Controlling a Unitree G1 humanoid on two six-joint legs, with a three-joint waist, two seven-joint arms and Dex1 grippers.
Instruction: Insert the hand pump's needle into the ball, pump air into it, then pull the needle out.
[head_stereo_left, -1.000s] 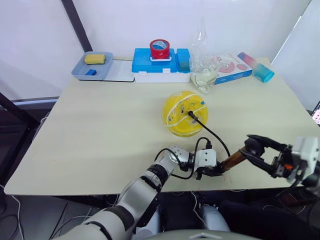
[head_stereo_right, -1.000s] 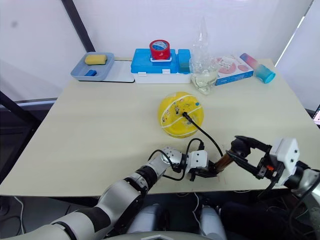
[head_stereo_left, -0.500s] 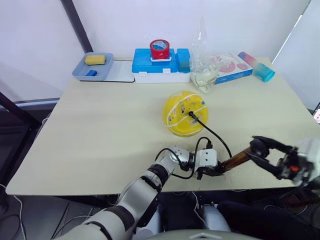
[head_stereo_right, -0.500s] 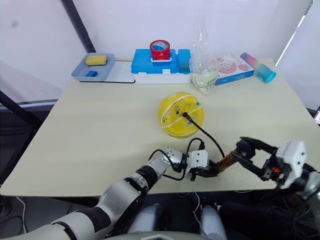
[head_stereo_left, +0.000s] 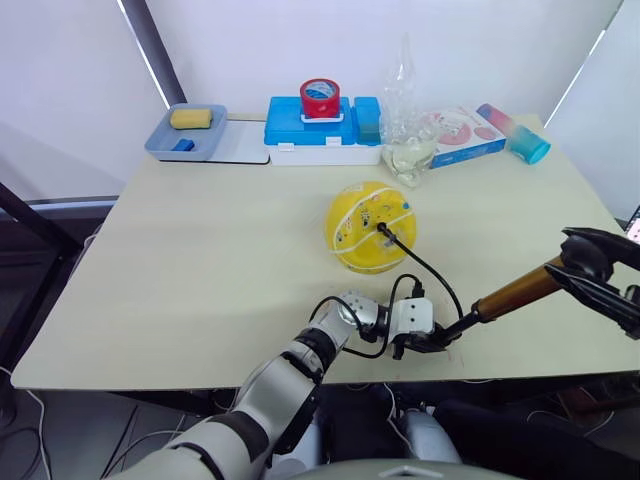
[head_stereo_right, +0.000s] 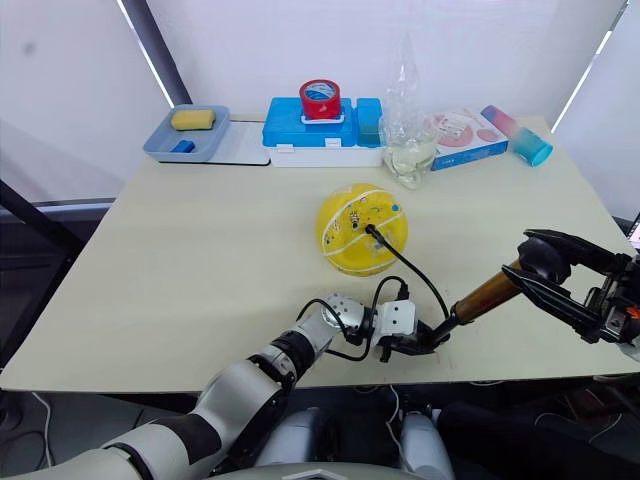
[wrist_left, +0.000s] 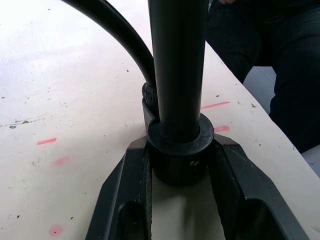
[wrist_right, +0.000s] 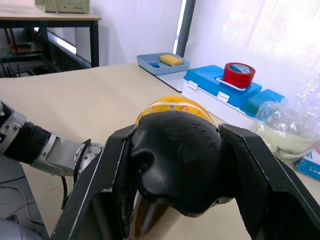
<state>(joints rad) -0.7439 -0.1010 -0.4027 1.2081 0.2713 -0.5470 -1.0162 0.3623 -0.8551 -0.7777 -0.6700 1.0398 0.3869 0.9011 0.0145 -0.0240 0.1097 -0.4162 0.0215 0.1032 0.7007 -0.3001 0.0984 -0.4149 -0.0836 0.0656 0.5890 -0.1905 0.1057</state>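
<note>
The yellow ball (head_stereo_left: 368, 228) sits at mid-table with the needle (head_stereo_left: 383, 230) stuck in its top right. A thin black hose (head_stereo_left: 430, 272) curves from there to the hand pump (head_stereo_left: 515, 291) near the front edge. My left gripper (head_stereo_left: 430, 340) is shut on the pump's black base cap (wrist_left: 177, 150). My right gripper (head_stereo_left: 592, 262) is shut on the black T-handle (wrist_right: 175, 150), far out to the right. The gold tube slants up from the table, and a thin black rod (head_stereo_left: 457, 326) is exposed between it and the base.
Along the back edge stand a blue tray (head_stereo_left: 160, 140) with a yellow sponge, a blue-and-white box (head_stereo_left: 320, 135) topped by a red tape roll (head_stereo_left: 320, 98), a clear plastic bag (head_stereo_left: 405, 135), a pink-and-blue carton (head_stereo_left: 462, 135) and a teal cup (head_stereo_left: 518, 137). The table's front edge (head_stereo_left: 300, 375) lies just beside my left gripper.
My right gripper has moved right and up with the handle, drawing the pump out long and exposing a black rod. The left gripper and the ball have stayed put.
</note>
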